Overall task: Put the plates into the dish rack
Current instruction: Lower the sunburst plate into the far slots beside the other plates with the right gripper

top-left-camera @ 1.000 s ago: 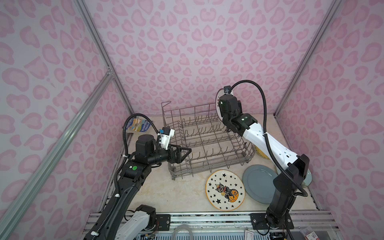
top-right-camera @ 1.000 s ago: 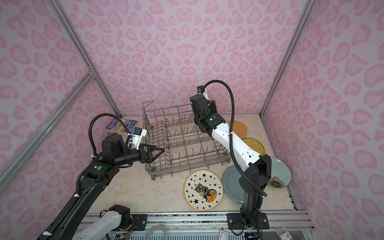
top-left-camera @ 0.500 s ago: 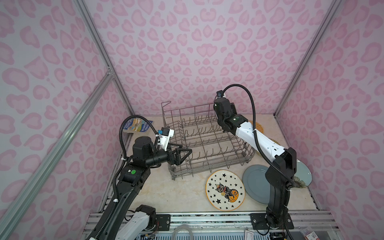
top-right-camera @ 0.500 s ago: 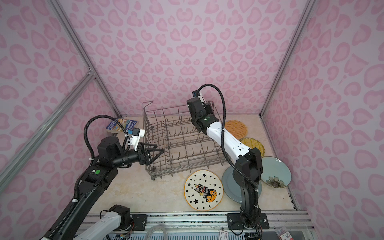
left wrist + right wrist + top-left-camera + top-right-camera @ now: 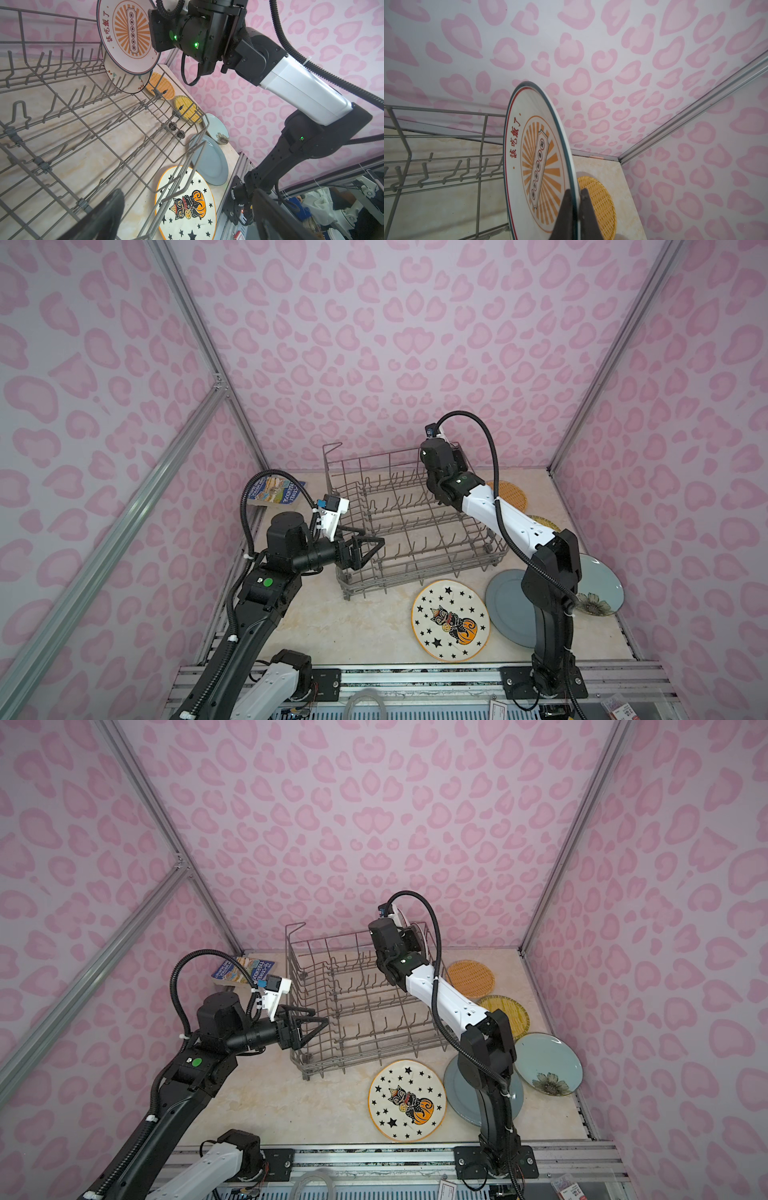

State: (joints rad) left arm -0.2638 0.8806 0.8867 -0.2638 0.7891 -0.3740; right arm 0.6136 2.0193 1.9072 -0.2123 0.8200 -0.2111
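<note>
A white sunburst plate (image 5: 126, 35) is upright over the grey dish rack's (image 5: 419, 574) far corner, with another white plate (image 5: 126, 83) slotted beside it. Cat (image 5: 451, 620), grey-blue (image 5: 505, 605), pale-green (image 5: 548, 1063), yellow (image 5: 505, 1015) and orange (image 5: 469, 977) plates lie flat outside.

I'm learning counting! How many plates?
7. White sunburst plate in the right end effector; white berry-patterned plate standing in the grey wire rack; orange woven, yellow woven, pale-blue flowered, grey-blue and cat-and-pumpkin plates on the table.

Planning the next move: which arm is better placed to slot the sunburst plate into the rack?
Right. The right tool grips the sunburst plate upright above the dish rack; the left tool is open and empty.
</note>
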